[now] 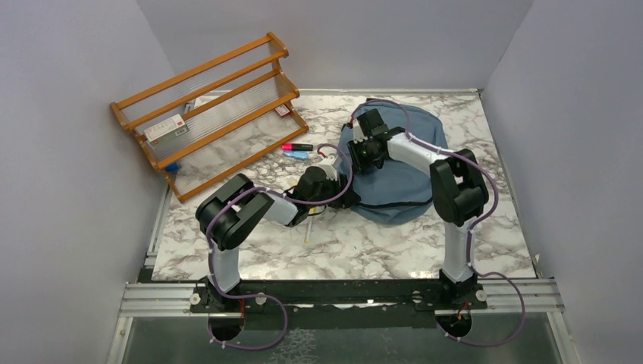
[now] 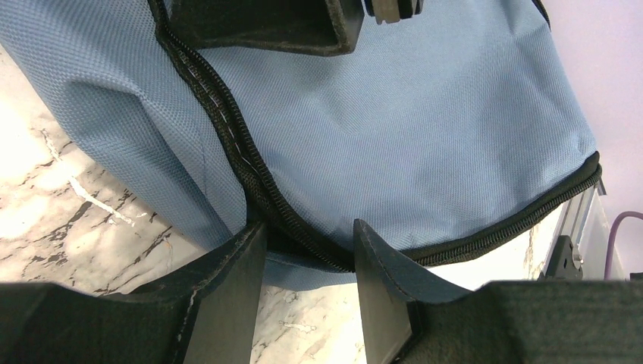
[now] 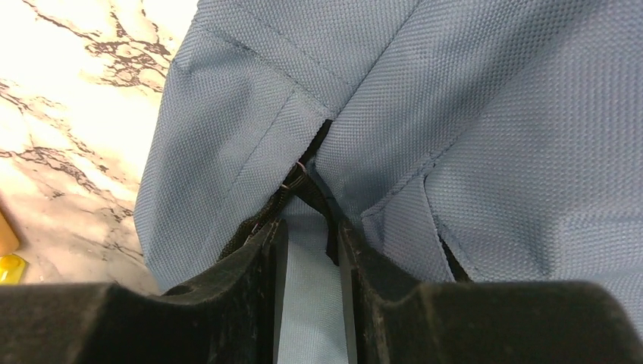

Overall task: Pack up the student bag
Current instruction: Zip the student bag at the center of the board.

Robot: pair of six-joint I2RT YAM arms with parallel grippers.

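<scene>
Top external: large dusty-blue fabric backpack (image 1: 402, 193) lies flat, centre-right of frame, on white marble-pattern table (image 1: 364, 250). Opening it likely wants one side anchored, black zipper (image 2: 250, 167) drawn along its curve. Left gripper (image 2: 307, 235) half-spread, straddling zipper at bag's edge, not clamped. Right gripper (image 3: 307, 220) narrowly parted around black strap tab (image 3: 303, 186); pinching or not, cannot tell.

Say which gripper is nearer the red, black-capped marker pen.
Left gripper: at the dusty-blue fabric backpack's edge nearest the red marker. Right gripper: farther off, on the backpack itself.
</scene>
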